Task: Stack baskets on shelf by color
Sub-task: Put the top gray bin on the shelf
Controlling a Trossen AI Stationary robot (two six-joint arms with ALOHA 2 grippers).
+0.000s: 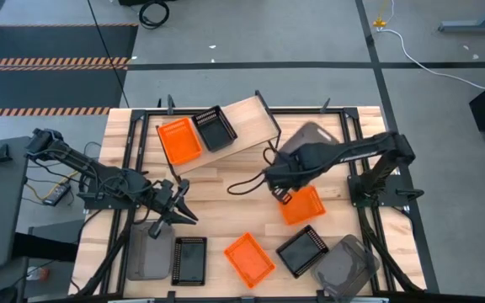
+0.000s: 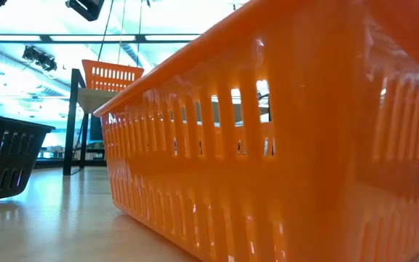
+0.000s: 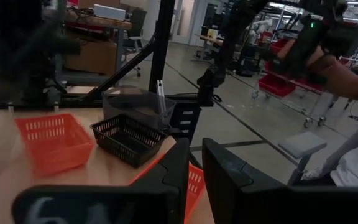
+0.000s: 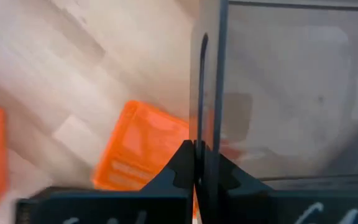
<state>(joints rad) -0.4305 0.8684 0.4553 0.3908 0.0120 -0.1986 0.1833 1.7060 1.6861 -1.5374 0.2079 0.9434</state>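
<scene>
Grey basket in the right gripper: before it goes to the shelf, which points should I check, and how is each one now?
1. Right gripper shut on the wall of the translucent grey plastic basket: ok.
2. Bare end of the light wood shelf beside the black mesh basket: ok.
3. Orange plastic basket on the shelf lies apart from that bare end: ok.
4. Left gripper is open, empty and far from the shelf: ok.
5. Held basket hangs level: cannot tell.
</scene>
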